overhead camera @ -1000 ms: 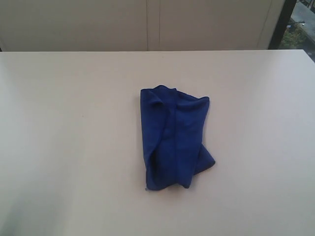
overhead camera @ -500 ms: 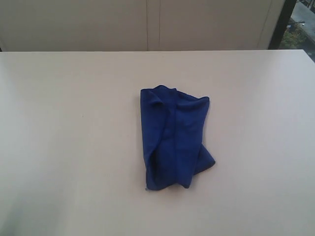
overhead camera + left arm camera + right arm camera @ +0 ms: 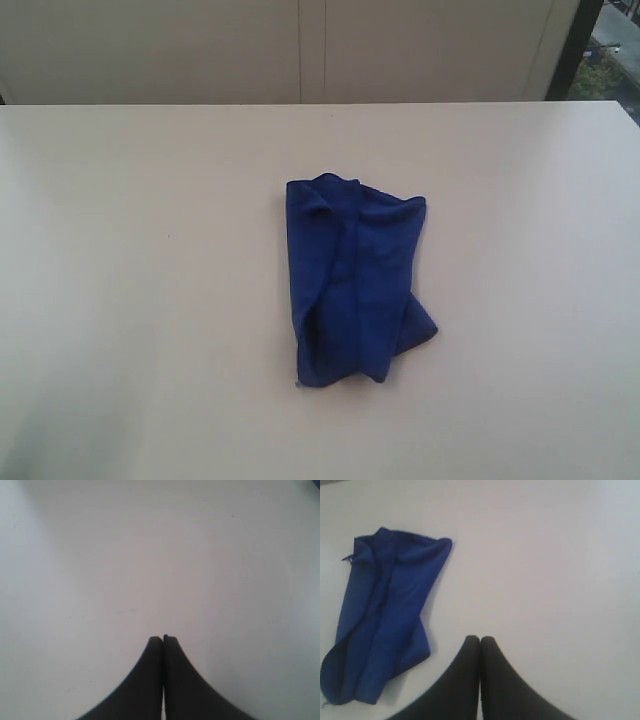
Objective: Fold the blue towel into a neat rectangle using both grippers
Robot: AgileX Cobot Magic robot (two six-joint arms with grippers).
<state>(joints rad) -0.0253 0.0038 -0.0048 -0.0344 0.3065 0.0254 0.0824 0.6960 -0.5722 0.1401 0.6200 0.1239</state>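
The blue towel (image 3: 355, 280) lies rumpled and loosely folded in a long bundle near the middle of the pale table (image 3: 150, 300). Neither arm shows in the exterior view. In the right wrist view the blue towel (image 3: 382, 615) lies off to one side of my right gripper (image 3: 480, 639), which is shut with nothing between its black fingers and hangs over bare table, apart from the cloth. My left gripper (image 3: 163, 639) is shut too, empty, above bare table; only a sliver of blue shows at that view's corner.
The table's far edge (image 3: 320, 103) runs in front of a light wall with panel seams. A dark upright post (image 3: 572, 45) stands at the back right.
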